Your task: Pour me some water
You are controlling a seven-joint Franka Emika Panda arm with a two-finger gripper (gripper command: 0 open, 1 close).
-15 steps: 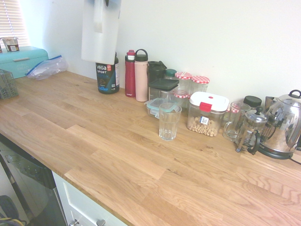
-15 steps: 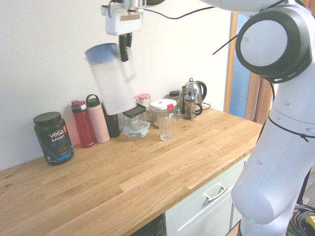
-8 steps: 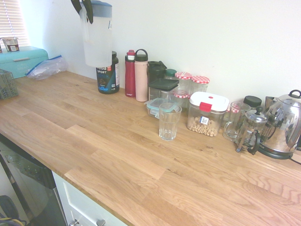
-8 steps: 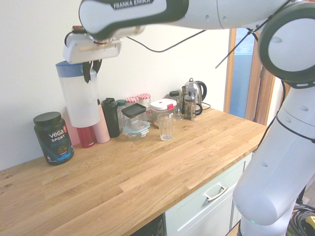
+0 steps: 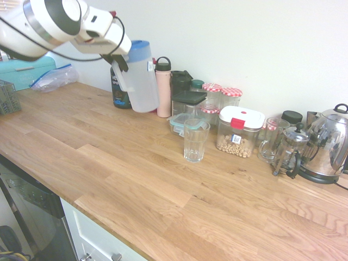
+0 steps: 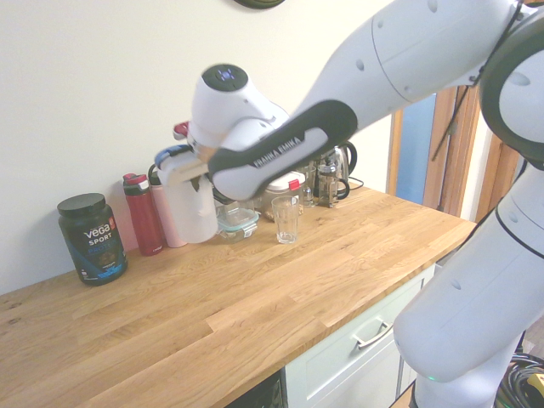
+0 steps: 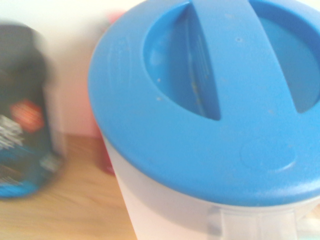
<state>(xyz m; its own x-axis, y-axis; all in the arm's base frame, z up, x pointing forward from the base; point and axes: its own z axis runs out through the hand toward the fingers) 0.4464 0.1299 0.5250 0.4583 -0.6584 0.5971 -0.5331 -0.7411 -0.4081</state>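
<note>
A frosted plastic water pitcher [image 5: 142, 81] with a blue lid [image 7: 215, 110] is held slightly tilted, just above the back of the wooden counter, in front of the red bottle and beside the pink bottle [image 5: 163, 87]. My gripper [image 5: 118, 65] is shut on the pitcher's handle, which is on the side away from the glass. The pitcher's base is clear of the counter. The pitcher [image 6: 191, 208] is partly covered by my arm in the second exterior view. An empty clear drinking glass [image 5: 195, 140] stands on the counter to the right of the pitcher, well apart from it. That glass [image 6: 286, 219] is upright.
Along the wall stand a black protein tub [image 6: 92, 238], a red bottle [image 6: 143, 214], jars, a white-lidded container [image 5: 239, 130], a glass mug, a French press [image 5: 290, 150] and a kettle [image 5: 329, 144]. A teal bread box [image 5: 27, 68] and a plastic bag [image 5: 51, 78] sit far left.
The pitcher has come down from high above the counter to just above it by the bottles. My arm has swung down into view with it, and the grip has held.
</note>
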